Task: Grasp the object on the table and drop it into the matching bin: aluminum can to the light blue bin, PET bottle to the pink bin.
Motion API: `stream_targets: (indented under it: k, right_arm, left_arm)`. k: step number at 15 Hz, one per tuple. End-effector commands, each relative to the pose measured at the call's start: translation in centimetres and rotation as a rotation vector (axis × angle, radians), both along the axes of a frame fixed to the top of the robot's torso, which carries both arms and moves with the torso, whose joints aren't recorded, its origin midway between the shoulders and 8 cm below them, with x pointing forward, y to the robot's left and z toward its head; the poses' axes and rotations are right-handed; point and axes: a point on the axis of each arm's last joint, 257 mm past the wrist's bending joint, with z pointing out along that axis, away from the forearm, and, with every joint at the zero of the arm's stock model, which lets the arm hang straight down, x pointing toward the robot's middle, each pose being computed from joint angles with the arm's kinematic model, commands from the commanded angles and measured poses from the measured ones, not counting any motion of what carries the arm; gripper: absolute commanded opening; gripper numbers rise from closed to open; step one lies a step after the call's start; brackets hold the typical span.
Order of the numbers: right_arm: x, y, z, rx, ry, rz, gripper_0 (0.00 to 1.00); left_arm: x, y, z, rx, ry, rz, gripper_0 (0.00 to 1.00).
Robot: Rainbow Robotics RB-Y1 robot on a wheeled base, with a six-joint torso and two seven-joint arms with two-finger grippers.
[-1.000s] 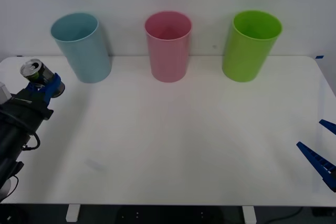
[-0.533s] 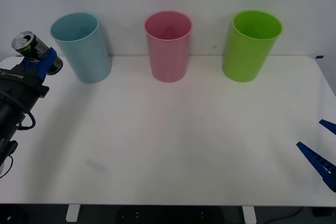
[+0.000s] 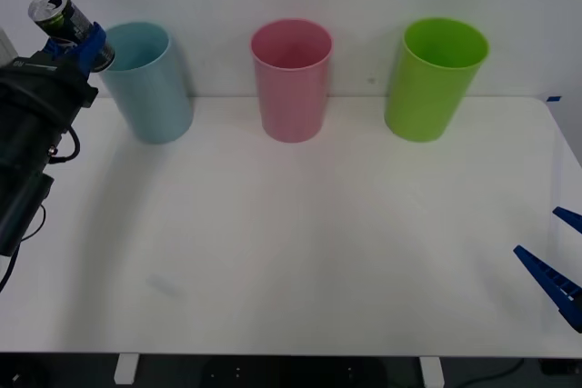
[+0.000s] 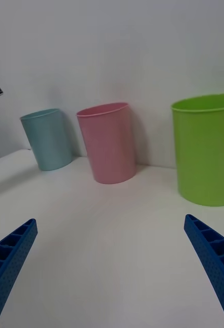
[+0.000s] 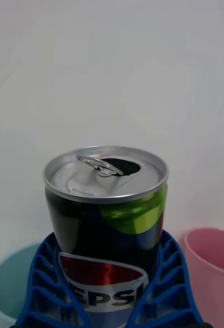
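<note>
Can [image 3: 56, 14] in left hand [image 3: 80, 43], above-left of light blue bin [image 3: 145, 84]; pink bin [image 3: 292, 79] right of it.

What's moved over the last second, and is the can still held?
The left gripper has risen and moved toward the blue bin, its jaws still shut on the can, now above the rim. The bins and the parked right gripper have not moved.

The left arm [image 3: 32, 124], at the left edge of the front view, is bulky matte black with rounded housings, and a thin black cable loops off its side. Its left gripper [image 3: 80, 46] has blue ribbed fingers [image 5: 45, 287] with lattice-like cut-outs. The right gripper [image 3: 556, 270], lower right, has the same pointed blue ribbed fingers [image 4: 12, 256].
</note>
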Motion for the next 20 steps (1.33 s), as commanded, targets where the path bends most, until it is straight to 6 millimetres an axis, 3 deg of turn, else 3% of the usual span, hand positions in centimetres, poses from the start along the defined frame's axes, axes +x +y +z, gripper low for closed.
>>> stream_targets:
  k: [1, 8, 12, 16, 20]
  right_arm:
    - [0.0, 0.0, 0.0, 0.000, 0.000, 0.000, 1.00]
    - [0.0, 0.0, 0.0, 0.000, 0.000, 0.000, 1.00]
    - [0.0, 0.0, 0.0, 0.000, 0.000, 0.000, 1.00]
    - [0.0, 0.0, 0.0, 0.000, 0.000, 0.000, 1.00]
    - [0.0, 0.0, 0.0, 0.000, 0.000, 0.000, 1.00]
  left_arm:
    - [3.5, -0.2, 0.8, 0.030, 0.015, 0.013, 0.00]
    - [11.0, -0.6, -0.3, 0.123, 0.117, 0.068, 0.00]
    - [14.3, -0.1, -0.9, 0.159, 0.172, 0.135, 0.00]
    - [16.3, 0.6, -1.1, 0.166, 0.208, 0.209, 0.00]
    - [16.3, 0.9, -1.0, 0.179, 0.203, 0.227, 0.00]
